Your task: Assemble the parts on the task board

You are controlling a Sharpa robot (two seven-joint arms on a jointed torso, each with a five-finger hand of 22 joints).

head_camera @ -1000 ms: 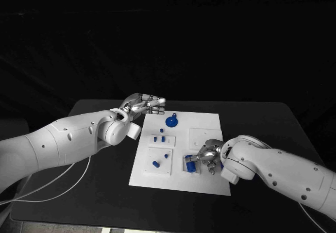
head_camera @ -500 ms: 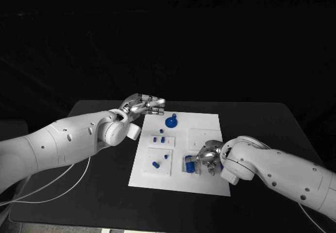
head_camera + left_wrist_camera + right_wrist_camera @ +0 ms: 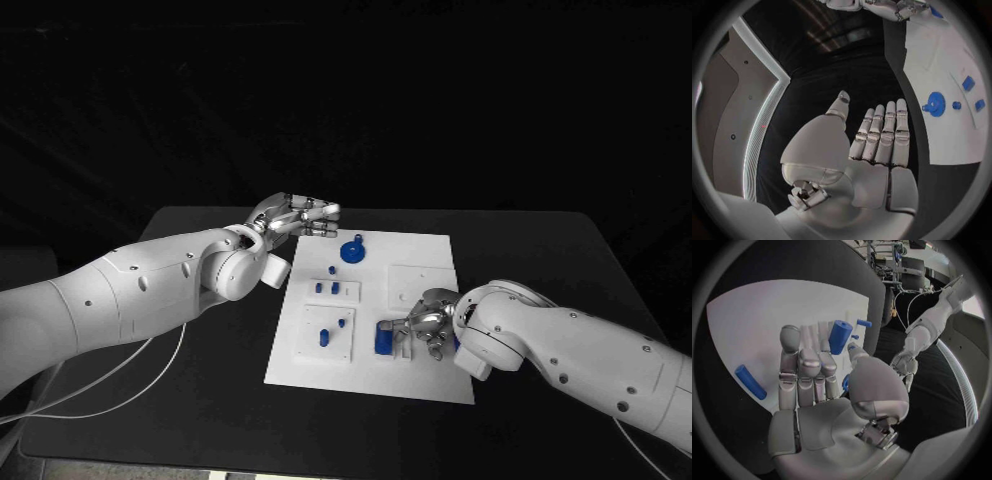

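The right hand (image 3: 427, 322) has its fingers at a blue cylinder on the near end of the task board (image 3: 418, 245); if the cylinder tilts it may jam or slip out. The left hand (image 3: 294, 215) hovers spread and empty beyond the far-left corner

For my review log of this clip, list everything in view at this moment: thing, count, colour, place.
table: one, black, under everything.
task board: one, white, middle of the table.
round disc part: one, blue, far end of the board.
blue cylinder: one, near end of the board, at the right hand's fingers; hold unclear.
other small parts: several, blue, on the board's left half.
cables: three, white, two under the left arm, one under the right arm.
left hand: silver, fingers straight, holding nothing, off the board's far left corner.
right hand: silver, over the board's near end.
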